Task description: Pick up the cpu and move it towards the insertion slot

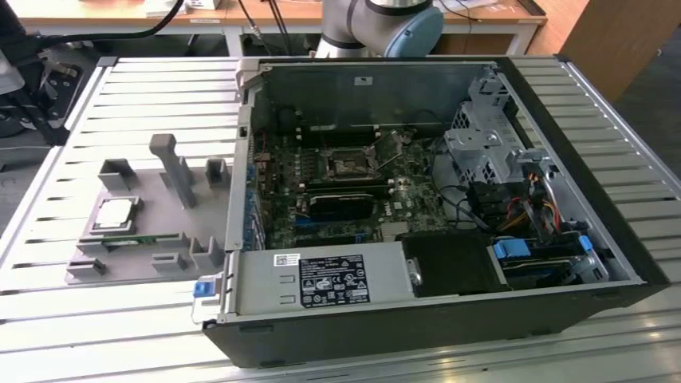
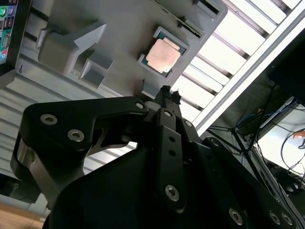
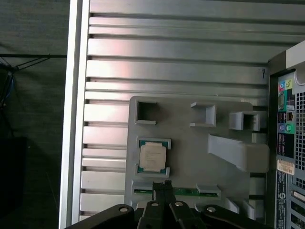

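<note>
The cpu (image 1: pixel 115 214), a flat square chip with a silvery top, lies in a shallow pocket of the grey fixture plate (image 1: pixel 143 191) at the exterior view's left. It shows in both wrist views (image 3: pixel 152 156) (image 2: pixel 163 55). My gripper (image 3: pixel 162 184) (image 2: pixel 169 93) hangs well above the plate with its fingertips pressed together and nothing between them, and the chip sits just beyond the tips. The insertion slot (image 1: pixel 348 165), a dark square socket with a metal frame, sits on the motherboard inside the open computer case (image 1: pixel 596 239).
A thin green memory stick (image 1: pixel 130 239) (image 3: pixel 186 192) lies in the plate beside the chip. Grey upright posts (image 1: pixel 175 171) rise from the plate. The case wall (image 1: pixel 242 159) stands between plate and motherboard. Drive cage and cables (image 1: pixel 500 159) crowd the case's right side.
</note>
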### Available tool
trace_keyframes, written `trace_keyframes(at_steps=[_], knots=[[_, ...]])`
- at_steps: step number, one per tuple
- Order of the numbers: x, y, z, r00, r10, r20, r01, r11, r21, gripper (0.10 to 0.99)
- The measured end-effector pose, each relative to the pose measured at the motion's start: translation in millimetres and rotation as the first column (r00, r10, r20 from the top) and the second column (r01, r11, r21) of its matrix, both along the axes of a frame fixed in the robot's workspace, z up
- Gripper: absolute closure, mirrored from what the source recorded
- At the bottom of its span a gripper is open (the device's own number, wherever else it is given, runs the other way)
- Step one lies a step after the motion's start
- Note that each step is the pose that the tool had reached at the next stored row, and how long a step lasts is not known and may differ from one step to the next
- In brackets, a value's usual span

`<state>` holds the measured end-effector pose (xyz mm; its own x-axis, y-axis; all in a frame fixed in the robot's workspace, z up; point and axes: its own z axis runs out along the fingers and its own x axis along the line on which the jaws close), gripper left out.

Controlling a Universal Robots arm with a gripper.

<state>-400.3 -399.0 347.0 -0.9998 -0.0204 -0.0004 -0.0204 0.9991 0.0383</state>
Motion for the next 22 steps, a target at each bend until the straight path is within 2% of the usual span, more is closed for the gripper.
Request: trace_keyframes(at_steps=[10,11,12,13,14,18,19,21,22], knots=[[-0.5,-0.8,-8.2,1.0,0.0,0.0,0.0,1.0,0.001,0.973],[-0.6,-0.8,-9.1,1.0,0.0,0.0,0.0,1.0,0.001,0.918],[-0.5,-0.8,-10.0,1.0,0.0,0.0,0.0,1.0,0.001,0.918],[-0.5,-0.8,-10.9,1.0,0.0,0.0,0.0,1.0,0.001,0.855],[-0.5,-0.8,-11.8,1.0,0.0,-0.0001,0.0,1.0,0.001,0.855],[-0.5,-1.0,-16.0,1.0,0.0,-0.0001,0.0,1.0,0.001,0.62],[-0.6,-1.0,-17.2,1.0,0.0,-0.0001,0.0,1.0,0.001,0.62],[-0.6,-1.0,-20.0,1.0,0.0,0.0,0.0,1.0,0.001,0.506],[-0.6,-1.0,-21.3,1.0,0.0,0.0,0.0,1.0,0.001,0.506]])
